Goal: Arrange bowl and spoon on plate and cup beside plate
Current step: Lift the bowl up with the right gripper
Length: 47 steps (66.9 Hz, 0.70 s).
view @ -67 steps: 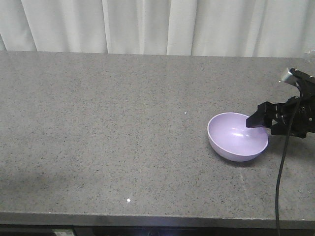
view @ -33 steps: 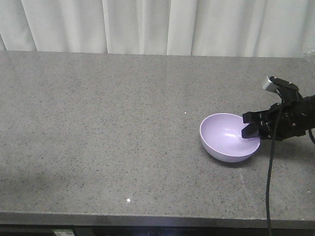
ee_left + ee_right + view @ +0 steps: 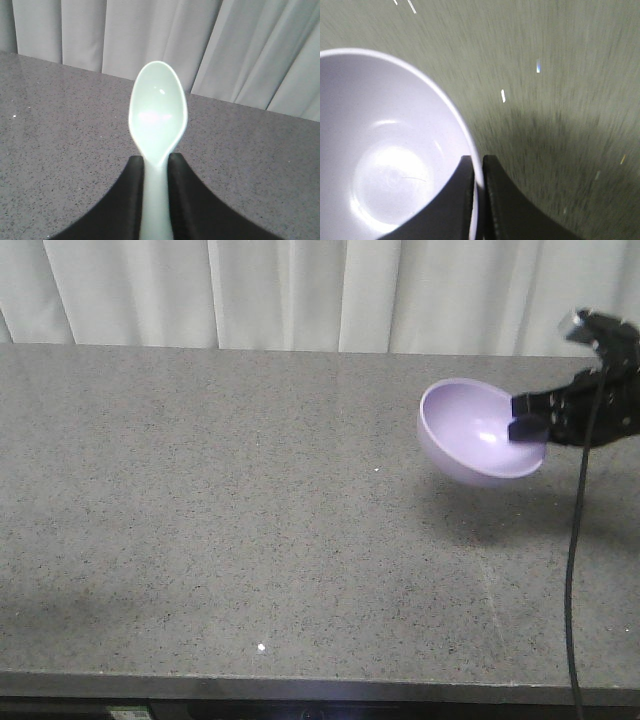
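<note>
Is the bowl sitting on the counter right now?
No, the bowl hangs tilted above the counter, its rim pinched by the right claw, shadow cast below.

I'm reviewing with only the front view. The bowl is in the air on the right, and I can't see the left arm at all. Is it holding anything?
Observer: Yes. In the left wrist view the left gripper is shut on the spoon, gripping its handle.
Operator: Which way does the spoon point, and is anything in it?
Observer: Its scoop is empty and points ahead over the counter toward the curtain.
Operator: How exactly is the bowl gripped?
Observer: In the right wrist view the right gripper pinches the wall of the bowl. One of its fingers is outside the rim and the other is inside.
</note>
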Motion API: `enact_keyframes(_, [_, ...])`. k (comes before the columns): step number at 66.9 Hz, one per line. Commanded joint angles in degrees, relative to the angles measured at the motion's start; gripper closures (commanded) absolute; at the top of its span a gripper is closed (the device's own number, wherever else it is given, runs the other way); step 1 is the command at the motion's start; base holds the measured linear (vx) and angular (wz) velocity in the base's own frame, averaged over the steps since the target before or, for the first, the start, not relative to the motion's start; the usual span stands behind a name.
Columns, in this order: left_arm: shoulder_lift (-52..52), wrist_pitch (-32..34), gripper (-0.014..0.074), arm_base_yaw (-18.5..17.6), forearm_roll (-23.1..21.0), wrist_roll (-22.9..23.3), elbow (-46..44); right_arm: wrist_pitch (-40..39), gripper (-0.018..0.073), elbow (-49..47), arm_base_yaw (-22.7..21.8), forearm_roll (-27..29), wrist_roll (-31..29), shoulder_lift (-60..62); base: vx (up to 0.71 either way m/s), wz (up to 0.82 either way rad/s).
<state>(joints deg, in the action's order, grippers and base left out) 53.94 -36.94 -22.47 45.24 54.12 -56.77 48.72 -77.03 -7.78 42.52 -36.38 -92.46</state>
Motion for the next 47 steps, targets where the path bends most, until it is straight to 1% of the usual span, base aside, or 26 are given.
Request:
enact_keyframes(1, [-0.6,2.4,0.0603,0.0,1.6,-0.1,-1.2,-1.1,0.0564,-4.5,-0.3,2.5,0.1,9.0,0.0,0.0])
enact_keyframes(14, [-0.6,2.4,0.0603,0.0,1.6,-0.1,-1.2,-3.0,0.0564,-1.3,-0.2,1.8,-0.8,22.7,0.0,0.0])
enact_keyframes(30, [-0.6,2.4,0.0603,0.0,1.6,-0.1,-1.2,-6.5,0.0564,10.1,-0.2,-0.3,-1.2,38.3,0.0,0.0])
enact_keyframes(39, [-0.6,2.4,0.0603,0.0,1.6,-0.1,-1.2,-8.5,0.0564,12.4,-0.2,-1.1,-1.2,42.9,0.0,0.0])
enact_keyframes(47, [-0.6,2.4,0.0603,0.0,1.6,-0.1,-1.2,-7.8,0.0564,12.4,-0.2,-1.8,-1.2,44.6,0.0,0.0])
